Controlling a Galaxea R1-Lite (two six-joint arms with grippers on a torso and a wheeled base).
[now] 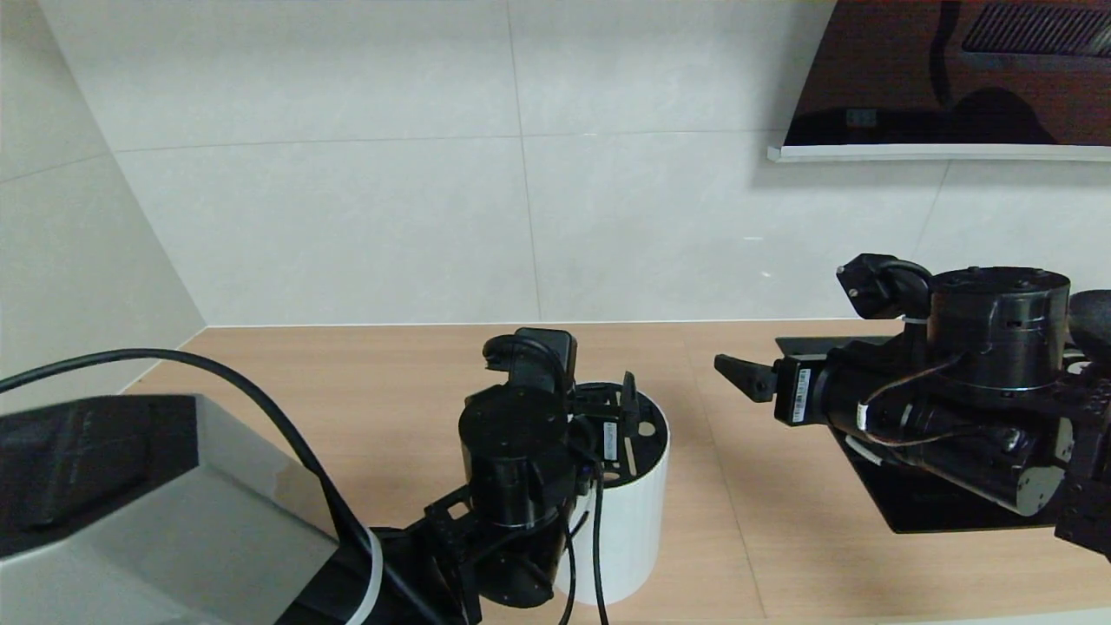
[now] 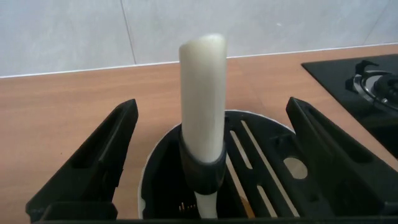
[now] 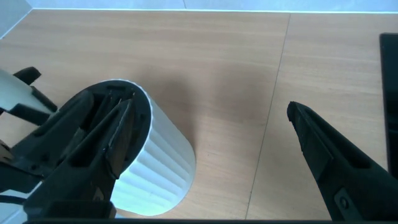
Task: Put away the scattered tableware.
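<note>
Utensil (image 2: 202, 93), white-handled: is stood upright in white holder (image 1: 634, 521) on counter (image 1: 347, 382). Left gripper (image 2: 211, 112): held spread around handle (no contact seen). Right gripper (image 1: 742, 378): parted, empty, near holder. Hazard: handle may be clipped on a skewed lift, holder toppled.

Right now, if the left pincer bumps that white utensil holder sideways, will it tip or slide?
It may tip before sliding: the holder is tall for its base and stands free on the wooden counter. It looks like thin plastic, so probably light. The white handle standing in it, untouched inside the open left pincer, could lean or rattle.
</note>
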